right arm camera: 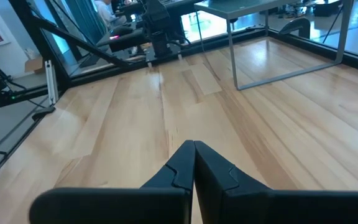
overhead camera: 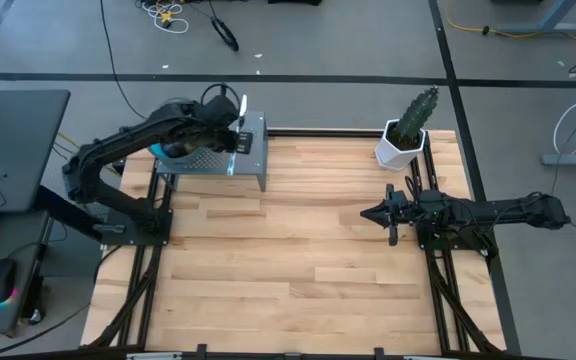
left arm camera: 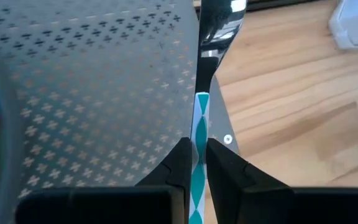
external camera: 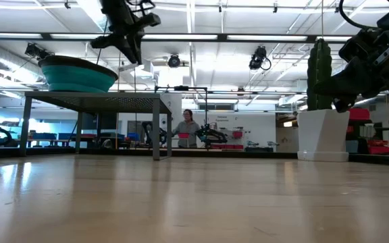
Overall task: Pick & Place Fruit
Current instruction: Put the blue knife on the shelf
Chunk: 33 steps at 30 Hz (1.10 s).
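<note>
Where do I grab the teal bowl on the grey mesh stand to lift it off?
Probably the rim of the round teal bowl, from above: it sits upright on the grey perforated metal stand, walls flaring outward, so only the lip fits a pincer. The left pincer is shut on a white-and-teal striped stick.

A raised metal stand [overhead camera: 230, 160] sits at the table's [overhead camera: 298, 260] far left corner. A bowl [external camera: 76, 74] rests on it. A potted cactus [overhead camera: 408, 130] occupies the far right corner.
</note>
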{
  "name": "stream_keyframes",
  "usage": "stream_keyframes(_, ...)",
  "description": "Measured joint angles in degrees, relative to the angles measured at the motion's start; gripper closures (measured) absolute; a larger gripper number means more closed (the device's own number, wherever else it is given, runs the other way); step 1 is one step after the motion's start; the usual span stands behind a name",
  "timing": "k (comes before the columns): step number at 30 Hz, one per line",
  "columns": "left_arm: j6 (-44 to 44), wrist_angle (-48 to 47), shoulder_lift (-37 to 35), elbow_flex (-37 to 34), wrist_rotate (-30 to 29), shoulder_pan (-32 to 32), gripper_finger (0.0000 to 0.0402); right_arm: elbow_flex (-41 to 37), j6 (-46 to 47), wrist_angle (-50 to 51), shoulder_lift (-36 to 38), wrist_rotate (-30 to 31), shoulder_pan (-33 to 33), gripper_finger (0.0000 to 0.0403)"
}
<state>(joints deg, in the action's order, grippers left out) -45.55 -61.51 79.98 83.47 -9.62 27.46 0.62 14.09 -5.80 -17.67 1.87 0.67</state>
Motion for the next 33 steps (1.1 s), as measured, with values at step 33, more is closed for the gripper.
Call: stream_keyframes(33, 0.3, -7.0, 12.9, 5.5, 1.4, 7.7, 0.0358, 0.0, 0.0, 0.5, 0.0, -0.5, 0.0, 0.039)
